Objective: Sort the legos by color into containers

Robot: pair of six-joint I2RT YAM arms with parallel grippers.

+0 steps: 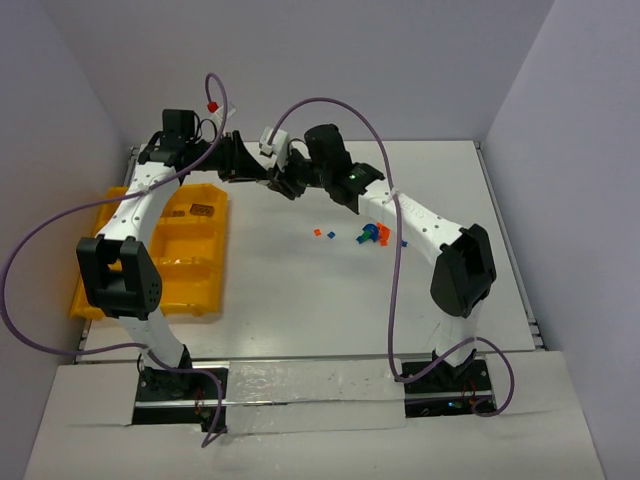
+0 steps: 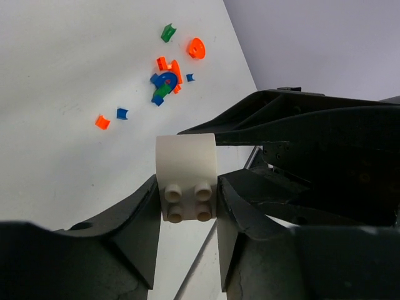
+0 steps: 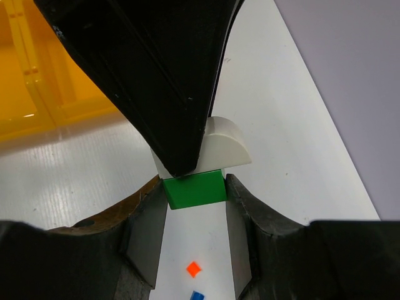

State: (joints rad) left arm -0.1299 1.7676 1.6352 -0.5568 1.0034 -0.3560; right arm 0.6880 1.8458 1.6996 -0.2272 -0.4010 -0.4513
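Over the far middle of the table my two grippers meet tip to tip. My right gripper (image 3: 195,187) is shut on a green brick (image 3: 194,190) that has a white rounded brick (image 3: 228,147) stuck to it. My left gripper (image 2: 187,187) is shut on that white brick (image 2: 186,159), with a finger pressed against each side. Seen from above, the left gripper (image 1: 255,163) and right gripper (image 1: 282,178) overlap and hide the bricks. Loose legos (image 1: 370,235) in orange, blue and green lie on the table right of centre. The yellow-orange tray of containers (image 1: 190,290) sits at the left.
The tray's far bin holds a few dark pieces (image 1: 196,210). Purple cables loop above both arms. An orange bit (image 3: 194,269) and a blue bit (image 3: 197,295) lie on the table below the right gripper. Grey walls close in the table on three sides.
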